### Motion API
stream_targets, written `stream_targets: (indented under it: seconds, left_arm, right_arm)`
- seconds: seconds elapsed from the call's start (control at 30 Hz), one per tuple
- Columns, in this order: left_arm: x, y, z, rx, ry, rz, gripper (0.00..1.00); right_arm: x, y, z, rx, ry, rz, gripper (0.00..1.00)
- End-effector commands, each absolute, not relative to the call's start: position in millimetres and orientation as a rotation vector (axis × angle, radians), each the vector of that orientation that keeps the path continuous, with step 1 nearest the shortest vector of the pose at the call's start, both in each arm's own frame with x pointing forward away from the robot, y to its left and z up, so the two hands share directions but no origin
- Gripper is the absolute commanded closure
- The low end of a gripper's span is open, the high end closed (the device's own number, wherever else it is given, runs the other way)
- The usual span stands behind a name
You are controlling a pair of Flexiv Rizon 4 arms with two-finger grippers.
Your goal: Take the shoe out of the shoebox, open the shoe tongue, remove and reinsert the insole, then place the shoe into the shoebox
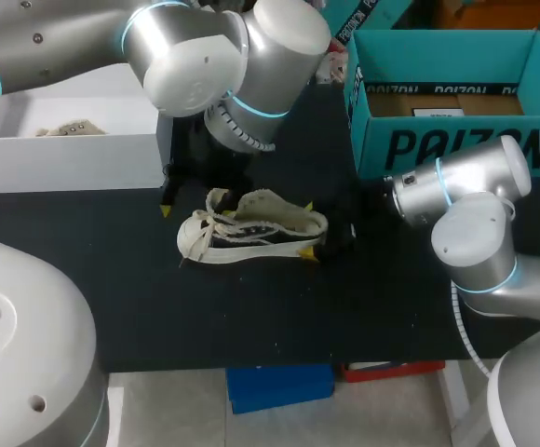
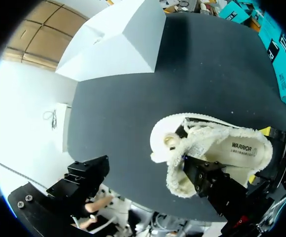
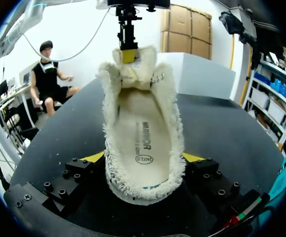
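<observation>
The shoe (image 1: 251, 228) is out of its box and lies on the black table (image 1: 251, 317), between a white box (image 1: 65, 149) at my left and a teal box (image 1: 447, 140) at my right; which of the two is the shoebox I cannot tell. The shoe's long axis runs across the table, with the toe toward my left arm and the heel toward my right arm. The right gripper (image 1: 309, 230) is clamped on the heel, one yellow tip on each side, and in its wrist view it looks straight along the shoe, over the insole (image 3: 143, 133), which lies flat inside. The left gripper (image 1: 193, 207) stands at the other end with the fingers spread – one finger (image 2: 202, 177) is at the tongue (image 3: 129, 69), inside the shoe's mouth, and the other finger (image 2: 86, 180) is well apart from the shoe, off the toe side. It grasps nothing. In my judgement the tongue is being opened now, and the right gripper is the nearer one to the insole – the left one must reach from the tongue toward the heel, along the axis.
</observation>
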State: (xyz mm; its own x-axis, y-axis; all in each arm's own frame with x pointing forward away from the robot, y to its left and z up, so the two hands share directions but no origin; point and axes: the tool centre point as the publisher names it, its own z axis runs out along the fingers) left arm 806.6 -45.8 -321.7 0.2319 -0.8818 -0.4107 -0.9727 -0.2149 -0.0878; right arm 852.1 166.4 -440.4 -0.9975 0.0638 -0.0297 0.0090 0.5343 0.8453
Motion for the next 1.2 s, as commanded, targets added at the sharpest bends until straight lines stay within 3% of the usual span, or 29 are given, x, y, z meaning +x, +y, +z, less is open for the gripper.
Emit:
stream_targets:
  seconds: [0.03, 1.2]
  left_arm:
    - [803.0, -35.3, -325.7, -2.206, 1.714, 0.376, 0.00]
    - [802.9, -4.2, -365.7, -2.278, 1.647, 0.501, 0.00]
  right_arm:
    - [853.8, 168.4, -443.7, 0.068, 2.702, 1.485, 1.00]
    - [853.8, 168.4, -443.7, 0.068, 2.702, 1.485, 1.00]
